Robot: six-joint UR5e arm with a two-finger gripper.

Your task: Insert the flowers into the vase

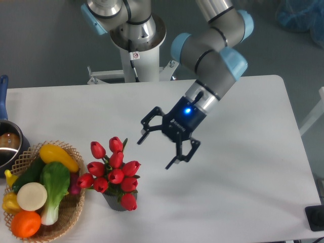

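You are looking at the gripper (157, 151) hanging above the middle of the white worktop (243, 192), and its jaws are standing wide apart with nothing between them. A blue light is glowing on the gripper body. The arm (212, 55) is reaching down to it from the far side, where the robot's base is standing behind the far edge of the worktop.

The flowers (112, 169) are sitting in the vase (115, 201) near the front edge of the worktop, left of its middle. The red tulip heads are spreading out above the vase mouth, and one head is hanging down over the front of the dark wall, so you are seeing only the lower part of the vase. The stems are mostly hidden under the heads and the green leaves. The gripper is apart from the flowers, to their right and toward the far side; it is not touching them.

Just beside the flowers, at the front left corner of the worktop, a wicker basket (71, 215) is holding toy vegetables and fruits (43, 192), among them a yellow one, a green leafy one, a white round one and an orange one. At the left edge, a metal pot (7, 147) with a blue handle is showing only partly.
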